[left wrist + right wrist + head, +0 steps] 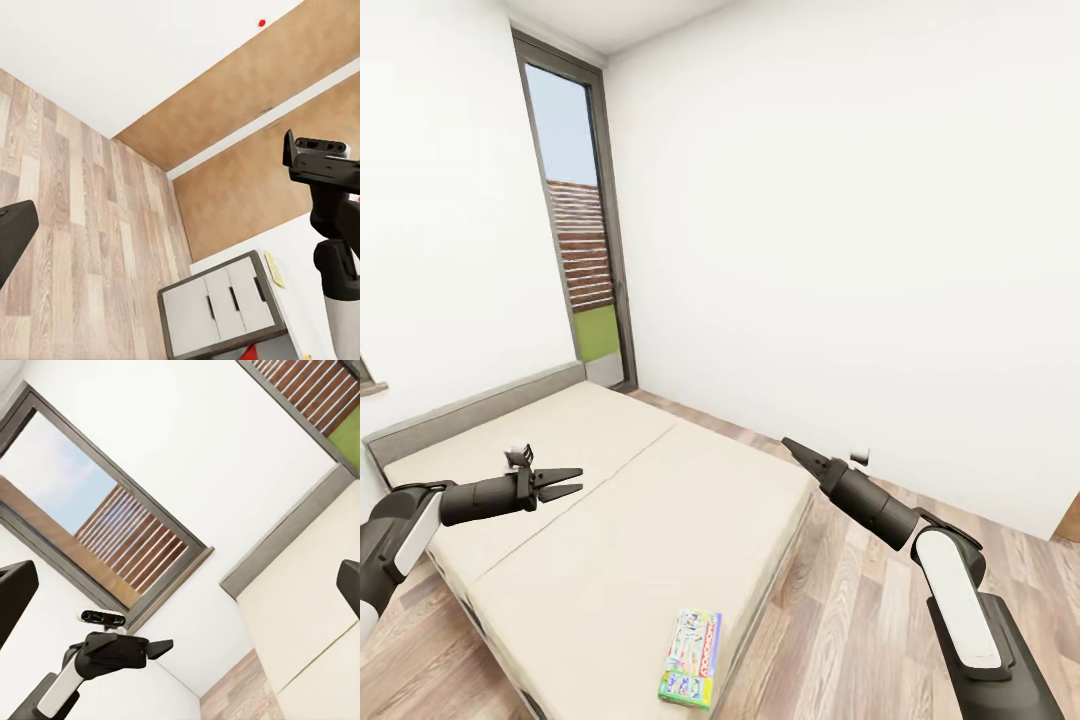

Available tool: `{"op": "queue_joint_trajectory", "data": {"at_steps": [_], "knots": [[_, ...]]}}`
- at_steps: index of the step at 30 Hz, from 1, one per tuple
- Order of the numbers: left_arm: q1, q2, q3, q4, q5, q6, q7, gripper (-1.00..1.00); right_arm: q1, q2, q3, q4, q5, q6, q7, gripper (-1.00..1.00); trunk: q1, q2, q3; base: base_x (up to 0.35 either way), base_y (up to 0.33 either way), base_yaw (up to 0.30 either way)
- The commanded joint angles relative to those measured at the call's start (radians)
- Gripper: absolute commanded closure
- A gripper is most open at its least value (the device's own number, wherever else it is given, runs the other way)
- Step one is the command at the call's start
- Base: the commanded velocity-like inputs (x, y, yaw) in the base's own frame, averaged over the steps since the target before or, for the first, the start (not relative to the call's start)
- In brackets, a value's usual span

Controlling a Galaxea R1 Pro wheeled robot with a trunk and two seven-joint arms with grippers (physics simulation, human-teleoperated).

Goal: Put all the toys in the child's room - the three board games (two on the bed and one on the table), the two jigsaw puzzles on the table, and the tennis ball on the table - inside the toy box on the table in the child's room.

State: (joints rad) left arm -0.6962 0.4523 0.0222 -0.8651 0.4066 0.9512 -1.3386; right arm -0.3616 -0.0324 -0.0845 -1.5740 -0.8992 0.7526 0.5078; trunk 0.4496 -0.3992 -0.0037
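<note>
- Left gripper [568, 482]: held out level over the bed's head half, at about nine o'clock in the head view; fingers spread apart, nothing between them; judged a carried, ready posture rather than a reach, since no toy lies beneath it.
- Right gripper [796, 449]: raised off the bed's far edge at about four o'clock, pointing up toward eleven o'clock; in the head view the fingertips read as drawn to one point, yet the right wrist view shows its fingers [15, 596] at opposite borders of the picture; I cannot tell its state with confidence; it carries nothing visible.
- Bed [610, 500]: plain beige mattress, grey headboard at ten o'clock; bare beneath both arms.
- Board game [692, 658]: green-edged box with a white colourful cover, lying flat near the foot corner at six o'clock, well apart from both grippers; only this one game is seen on the mattress.
- Judgement: both arms are kept high and clear while the robot closes in on the bed; the box lies nearer the right arm, which would have to come down and back toward it.
- Window [582, 230]: tall, dark-framed, at eleven o'clock behind the headboard.
- Drawer unit [221, 304]: grey-fronted, seen on the plank floor in the left wrist view.
</note>
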Motion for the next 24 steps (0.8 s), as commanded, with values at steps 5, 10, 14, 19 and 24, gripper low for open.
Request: {"op": "queue_joint_trajectory", "data": {"at_steps": [5,10,14,19,24], "knots": [[0.000,0.000,-0.001,0.000,0.003,0.009,-0.001,-1.00,0.000,0.000,-0.001,0.000,-0.003,0.007,0.001,-1.00,0.000,-0.001,0.000,0.000,-0.005,0.000],[0.000,0.000,-0.001,0.001,0.003,0.009,-0.001,-1.00,0.000,0.000,-0.001,0.000,-0.002,0.007,0.000,-1.00,0.000,-0.001,0.000,0.006,-0.006,0.000],[0.000,0.000,0.000,0.000,0.003,0.009,-0.001,-1.00,0.000,0.000,-0.001,0.000,-0.002,0.007,0.000,-1.00,0.000,-0.001,0.000,0.090,-0.082,0.000],[0.000,0.000,0.000,0.000,0.003,0.009,-0.001,-1.00,0.000,0.000,-0.001,0.000,-0.001,0.007,0.000,-1.00,0.000,-0.001,0.000,0.059,-0.073,0.000],[0.000,0.000,0.000,0.000,0.003,0.009,-0.001,-1.00,0.000,0.000,-0.001,0.000,-0.001,0.007,-0.001,-1.00,0.000,-0.001,0.000,0.012,-0.016,0.000]]}}
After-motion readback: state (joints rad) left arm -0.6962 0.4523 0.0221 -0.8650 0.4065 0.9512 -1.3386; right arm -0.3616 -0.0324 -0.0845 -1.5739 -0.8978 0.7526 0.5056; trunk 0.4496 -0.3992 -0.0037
